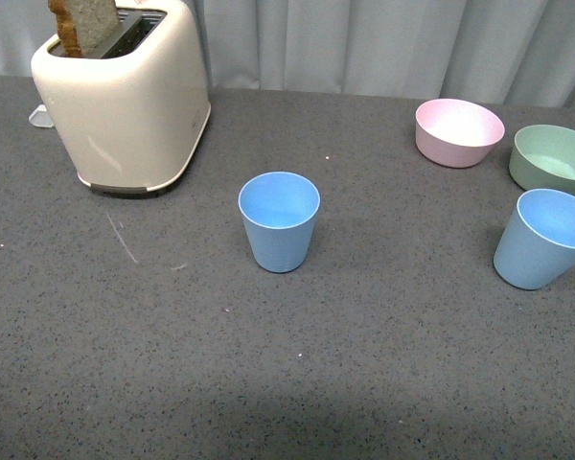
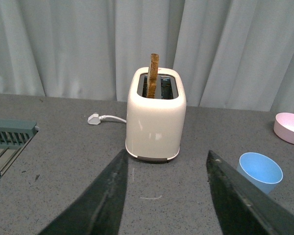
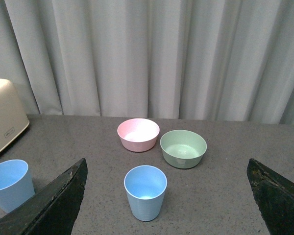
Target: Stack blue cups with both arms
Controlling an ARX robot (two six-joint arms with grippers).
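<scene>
Two light blue cups stand upright and apart on the grey table. One cup (image 1: 279, 221) is at the table's middle; it also shows in the left wrist view (image 2: 260, 172) and the right wrist view (image 3: 9, 184). The other cup (image 1: 544, 238) is at the right edge, near the bowls; it also shows in the right wrist view (image 3: 145, 192). Neither arm shows in the front view. My left gripper (image 2: 164, 196) is open and empty, facing the toaster, with the middle cup beside one finger (image 2: 235, 200). My right gripper (image 3: 166, 196) is open wide and empty, with the second cup ahead between its fingers.
A cream toaster (image 1: 125, 96) with a slice of toast (image 1: 81, 24) stands at the back left, its white plug (image 2: 94, 119) to the left of it. A pink bowl (image 1: 458, 131) and a green bowl (image 1: 554, 158) sit at the back right. A green rack (image 2: 10, 137) lies to the left of the toaster.
</scene>
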